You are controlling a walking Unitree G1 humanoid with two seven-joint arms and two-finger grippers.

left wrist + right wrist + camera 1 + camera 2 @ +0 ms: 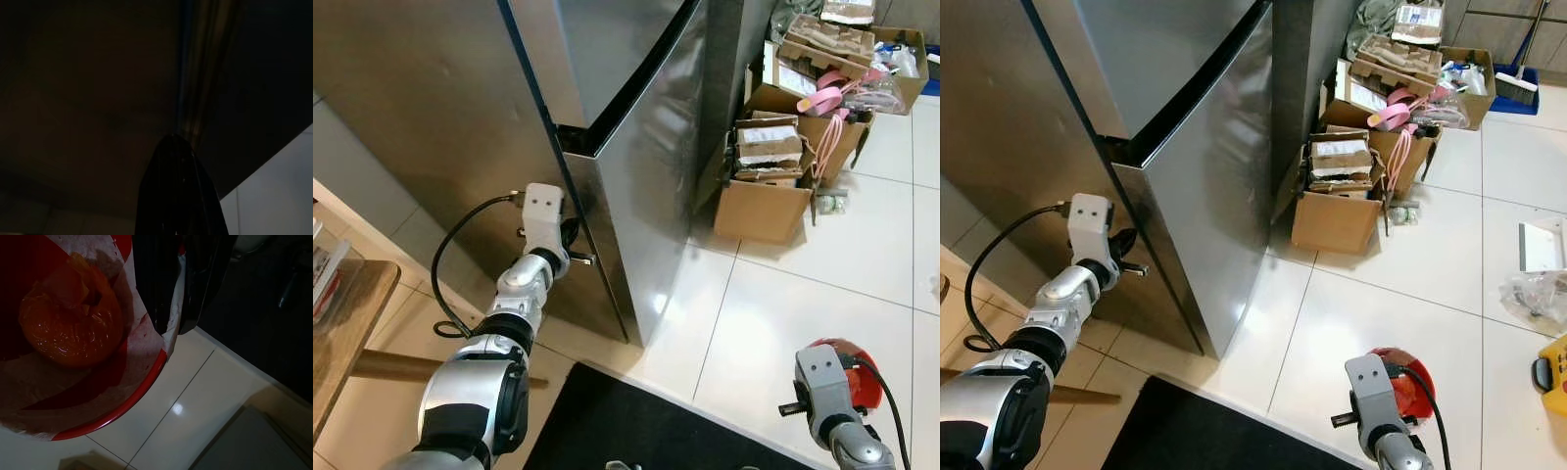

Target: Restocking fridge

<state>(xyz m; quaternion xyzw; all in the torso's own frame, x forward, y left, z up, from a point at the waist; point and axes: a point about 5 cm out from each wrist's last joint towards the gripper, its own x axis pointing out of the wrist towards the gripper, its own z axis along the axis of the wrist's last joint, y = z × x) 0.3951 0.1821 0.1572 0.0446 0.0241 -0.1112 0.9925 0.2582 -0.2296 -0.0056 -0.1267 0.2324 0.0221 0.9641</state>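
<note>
Red bowl point(105, 396) with orange food bag point(68, 328) pinched at rim by right gripper point(178, 308), low over floor tiles, ready for fridge point(646, 176) | left gripper point(570, 240) at door edge, likely to pull; fingers look closed together

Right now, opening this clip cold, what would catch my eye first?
The tall stainless fridge dominates, its doors shut, with the left gripper pressed up at the seam between the doors. Low on the robot's right, the right gripper clamps the rim of a red bowl holding an orange bagged item. Cardboard boxes of clutter crowd the floor beside the fridge.
</note>
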